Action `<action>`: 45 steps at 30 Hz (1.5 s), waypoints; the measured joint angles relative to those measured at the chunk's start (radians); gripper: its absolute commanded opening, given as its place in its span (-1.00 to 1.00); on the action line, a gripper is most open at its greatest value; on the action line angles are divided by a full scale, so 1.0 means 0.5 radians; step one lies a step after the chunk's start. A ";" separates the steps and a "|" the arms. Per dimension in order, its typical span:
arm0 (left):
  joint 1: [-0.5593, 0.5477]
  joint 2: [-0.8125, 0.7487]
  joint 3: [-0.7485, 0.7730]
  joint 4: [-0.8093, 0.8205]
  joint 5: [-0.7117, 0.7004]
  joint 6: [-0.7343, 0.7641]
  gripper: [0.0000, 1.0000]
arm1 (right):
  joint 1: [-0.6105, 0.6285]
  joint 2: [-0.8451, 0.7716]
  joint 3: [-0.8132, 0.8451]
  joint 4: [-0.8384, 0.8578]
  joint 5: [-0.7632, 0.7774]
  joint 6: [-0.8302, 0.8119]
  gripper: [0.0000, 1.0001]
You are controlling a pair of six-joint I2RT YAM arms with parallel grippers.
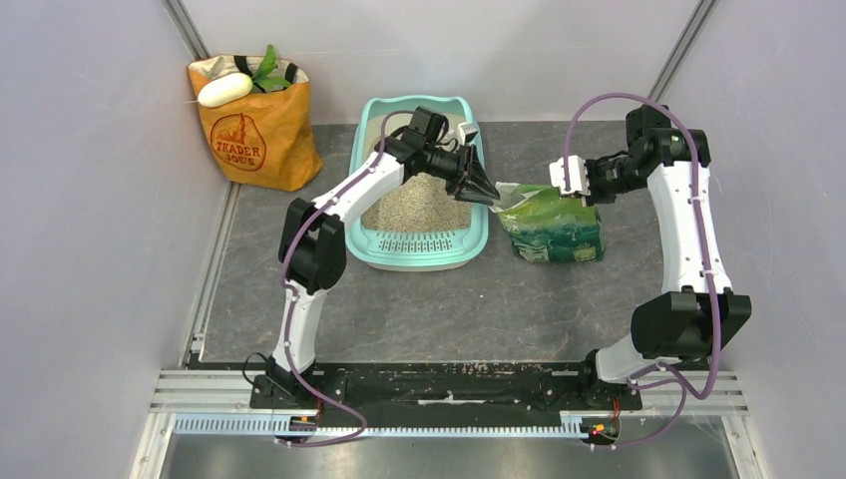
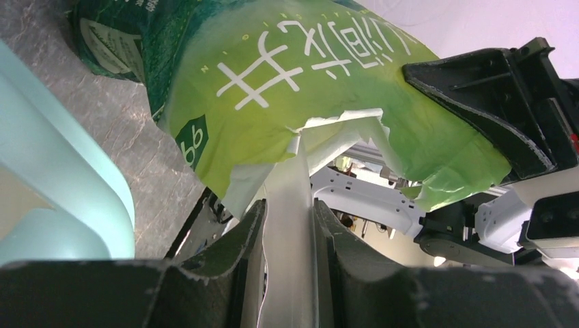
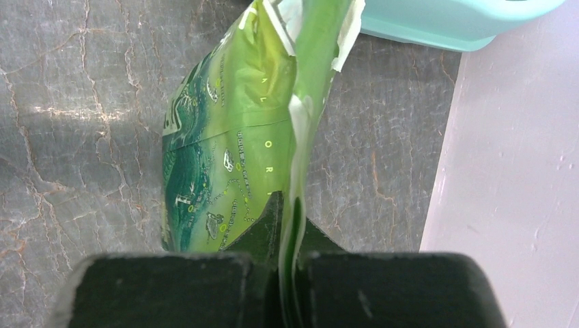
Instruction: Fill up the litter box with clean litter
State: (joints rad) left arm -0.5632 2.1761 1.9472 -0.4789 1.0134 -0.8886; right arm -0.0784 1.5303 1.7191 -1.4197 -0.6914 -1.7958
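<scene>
The mint-teal litter box (image 1: 419, 254) lies at the back middle of the table, with beige clean litter (image 1: 414, 205) heaped inside. Just right of it stands a green printed bag (image 1: 554, 225), torn open at the top. My left gripper (image 1: 491, 195) reaches over the box's right rim to the bag's mouth. In the left wrist view my left gripper (image 2: 287, 208) is shut on the pale torn edge of the bag's mouth. My right gripper (image 3: 293, 219) is shut on the bag's top edge (image 3: 300, 123).
An orange paper grocery bag (image 1: 254, 130) with a white item and greens stands in the back left corner. Pale walls close in the left, back and right. A metal rail (image 1: 449, 404) with both arm bases runs along the near edge.
</scene>
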 measured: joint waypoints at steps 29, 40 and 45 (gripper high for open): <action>-0.239 0.301 0.506 -0.665 -0.575 0.149 -0.97 | 0.199 -0.005 0.008 -0.086 0.158 -0.249 -1.00; -0.294 0.449 0.575 -0.572 -0.539 0.079 -0.96 | 0.436 0.046 -0.024 0.063 0.233 -0.147 -1.00; -0.294 0.544 0.586 -0.422 -0.390 0.036 -0.96 | 0.510 0.046 -0.107 0.175 0.246 -0.037 -1.00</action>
State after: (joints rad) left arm -0.7101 2.4481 2.2402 -0.6899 0.8185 -0.8707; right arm 0.1764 1.5532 1.6657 -1.3319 -0.5686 -1.8141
